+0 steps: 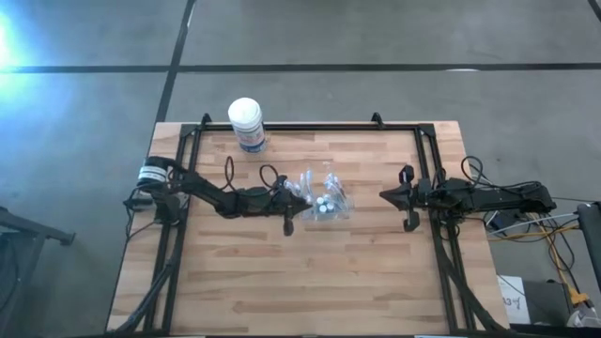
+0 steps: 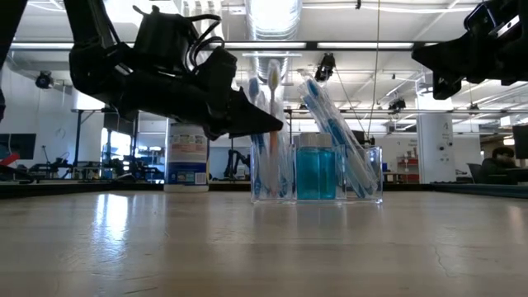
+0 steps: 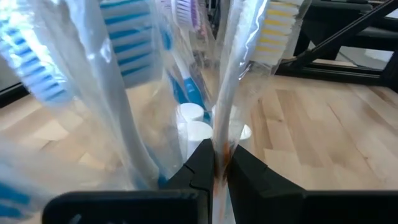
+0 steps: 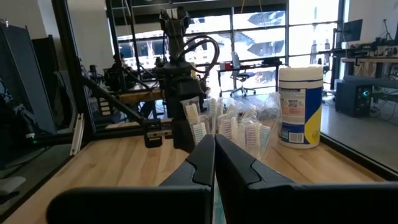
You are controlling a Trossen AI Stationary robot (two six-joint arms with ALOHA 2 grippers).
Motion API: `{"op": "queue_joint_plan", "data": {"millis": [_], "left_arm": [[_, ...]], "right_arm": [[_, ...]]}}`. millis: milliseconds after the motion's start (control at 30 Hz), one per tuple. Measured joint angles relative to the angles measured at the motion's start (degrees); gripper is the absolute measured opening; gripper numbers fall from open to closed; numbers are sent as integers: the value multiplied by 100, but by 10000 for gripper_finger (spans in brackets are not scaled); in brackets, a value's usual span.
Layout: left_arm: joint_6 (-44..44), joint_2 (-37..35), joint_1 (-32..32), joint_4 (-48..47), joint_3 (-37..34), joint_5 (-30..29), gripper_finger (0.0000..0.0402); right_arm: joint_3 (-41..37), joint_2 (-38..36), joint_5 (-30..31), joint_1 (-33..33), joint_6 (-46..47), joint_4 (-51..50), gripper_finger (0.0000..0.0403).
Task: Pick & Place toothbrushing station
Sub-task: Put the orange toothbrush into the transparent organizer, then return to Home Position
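Left claw [image 1: 289, 208] is right in at the work, its dark fingers [image 3: 205, 163] drawn almost together and pinching something thin and clear-wrapped at the near edge of the toothbrushing station [image 1: 322, 200], that small see-through plastic holder stuffed with wrapped toothbrushes; from the left wrist view it looks like a packaged brush handle or the holder's thin wall caught between the tips, and I can't tell which. Seen from above, the station sits about mid-bench on the pale wooden bench [image 1: 357, 282], just to the right of the left claw, touching it, with its long side running roughly across the bench, left to right. The low view shows it standing upright on the boards, blue cup in the middle, brushes fanning up and outward. Working outward, the right claw [image 1: 409, 208] hangs well apart over by the right edge, fingers pressed together on nothing, pointing back toward the station. So the left arm is clearly the nearer one, and any lift looks likely to come from that side, straight up off the bench. Farther back, a white round tub with a blue label [image 1: 247, 123] stands at the far edge, clear of it all
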Motion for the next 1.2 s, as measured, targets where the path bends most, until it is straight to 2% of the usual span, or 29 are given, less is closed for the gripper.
{"op": "queue_joint_plan", "data": {"millis": [167,333,733,967,1200], "left_arm": [[7,-57,2,-96,2,171,39],[-24,-263,2,-578,-36,210,70],[226,-802,2,-901,-31,551,143],[631,-1559,2,-1504,-4,551,156],[975,-2666,-9,-2277,-7,577,156]], "right_arm": [[0,0,2,2,0,0,8],[0,2,3,4,47,0,8],[0,-2,7,4,90,-4,8],[0,0,9,4,90,-9,8],[0,-1,9,4,105,-9,8]]}}
